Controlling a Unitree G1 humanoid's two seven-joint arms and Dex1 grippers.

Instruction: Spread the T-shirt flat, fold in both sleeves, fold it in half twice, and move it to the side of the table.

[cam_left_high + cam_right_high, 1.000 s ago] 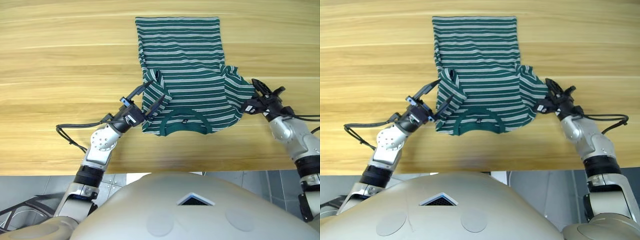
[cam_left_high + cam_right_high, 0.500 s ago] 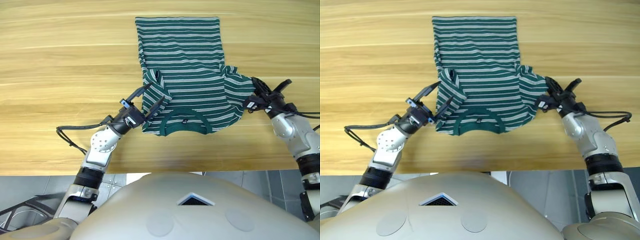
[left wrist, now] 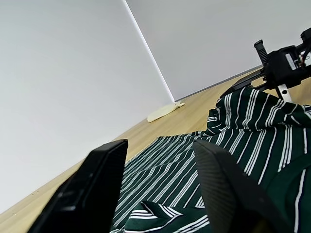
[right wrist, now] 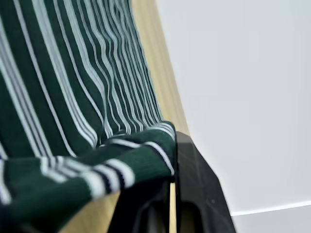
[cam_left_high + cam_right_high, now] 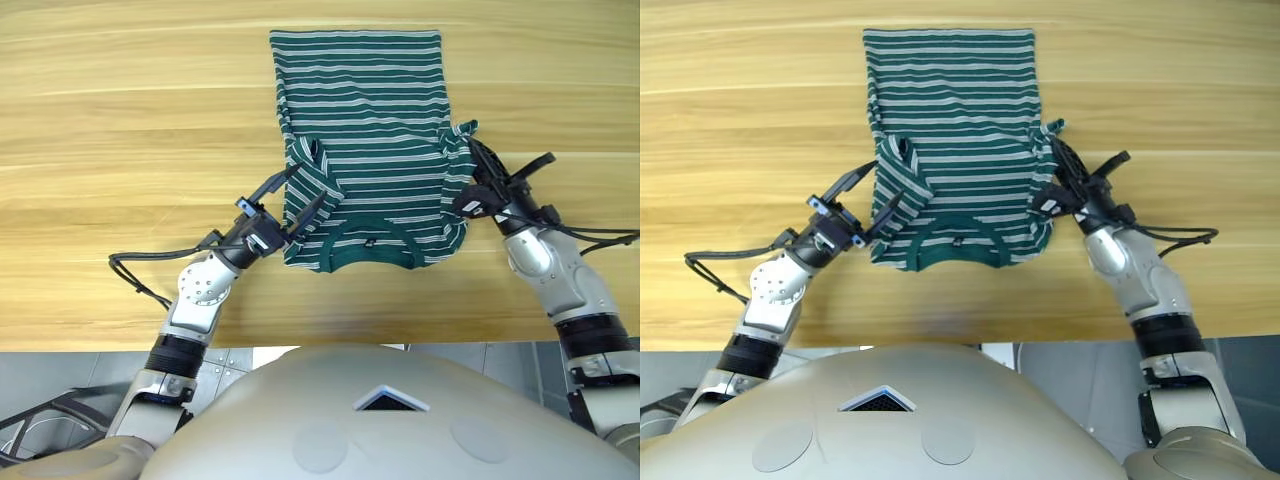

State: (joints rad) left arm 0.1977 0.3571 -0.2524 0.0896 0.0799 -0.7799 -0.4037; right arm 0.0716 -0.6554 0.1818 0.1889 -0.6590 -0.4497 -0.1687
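Presently the T-shirt point(image 5: 365, 110) is seen lying on the table point(image 5: 120, 120), with its hem on the far side of the collar point(image 5: 372, 236) from the robot. Its long axis therefore runs straight out from the collar.

The left sleeve point(image 5: 908, 172) is already turned in over the chest, just beyond the collar and to its left. The left gripper point(image 5: 311, 183) is held there with its fingers point(image 3: 97, 194) well apart and nothing between them.

The right sleeve point(image 5: 458, 165) is bunched and raised off the wood, beyond the collar and to its right, at the edge of the body panel. The right gripper point(image 5: 474, 172) is judged to be clamped on it, since in the right wrist view the striped cuff point(image 4: 146, 155) is pressed against a dark finger.

The coming move is judged to turn on one relation. From the right gripper, the collar-to-hem midline lies toward the robot's left, across the long axis and not along it. The sleeve would therefore be carried sideways toward that line and laid down parallel to it. The right arm is the nearer one for this, being already at the sleeve. Some care may be called for so that the body panel is not dragged leftward with the sleeve
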